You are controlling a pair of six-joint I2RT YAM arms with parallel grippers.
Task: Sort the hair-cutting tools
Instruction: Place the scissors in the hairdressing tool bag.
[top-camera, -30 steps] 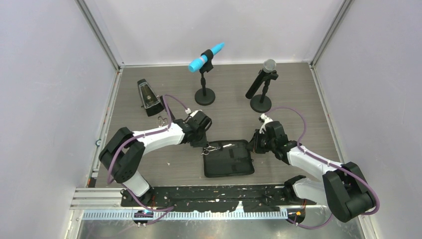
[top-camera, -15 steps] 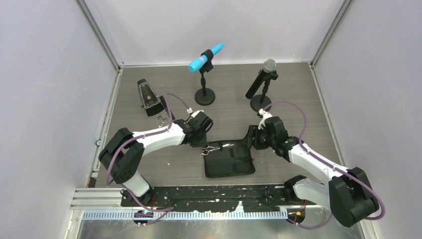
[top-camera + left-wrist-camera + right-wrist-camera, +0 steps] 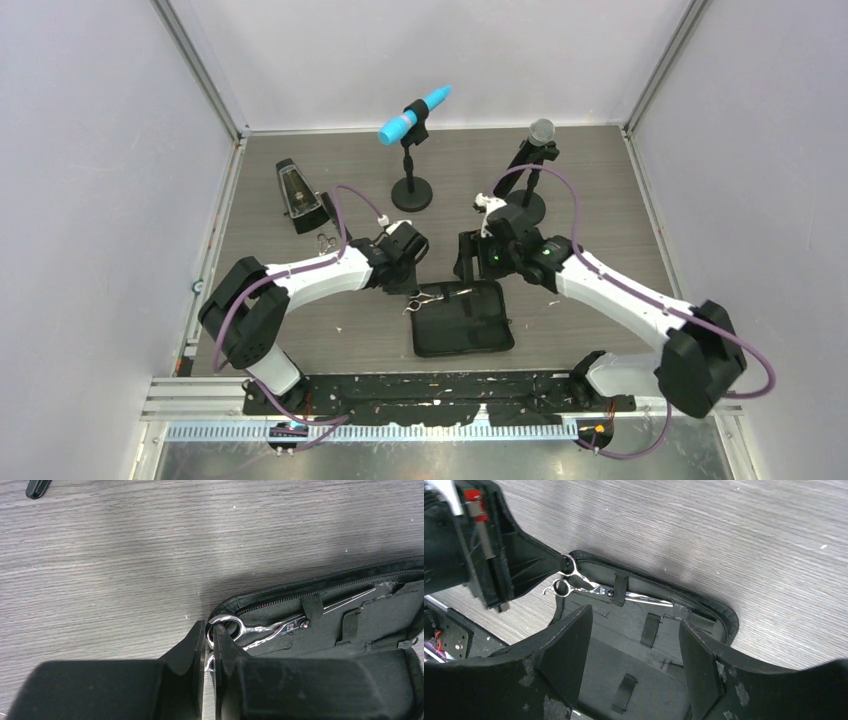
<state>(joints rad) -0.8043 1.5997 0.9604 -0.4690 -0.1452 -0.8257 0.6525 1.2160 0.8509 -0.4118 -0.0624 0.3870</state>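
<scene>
Your left end effector (image 3: 210, 636) is clenched on a ring handle of one pair of scissors (image 3: 265, 627). Their blades lie tucked under an elastic strap (image 3: 312, 607) along the far edge of the open case (image 3: 360, 650), with the handles poking out over its far left corner. Your right end effector (image 3: 634, 621) is released, its jaws spread wide, and it hovers over the far side of the case touching nothing. The step in hand looks to be seating these scissors. Push along the line of the blades, towards the right, low and flat rather than lifting, or the strap may drag the case along. From the wrist view it is hard to tell whether the tips have reached the next strap, so check before letting go. If the case creeps, lower the right end effector onto its bare fabric to pin it. The other scissors (image 3: 325, 241) lie on the worktop (image 3: 600, 200) just beside the metronome (image 3: 297, 195), far left.
</scene>
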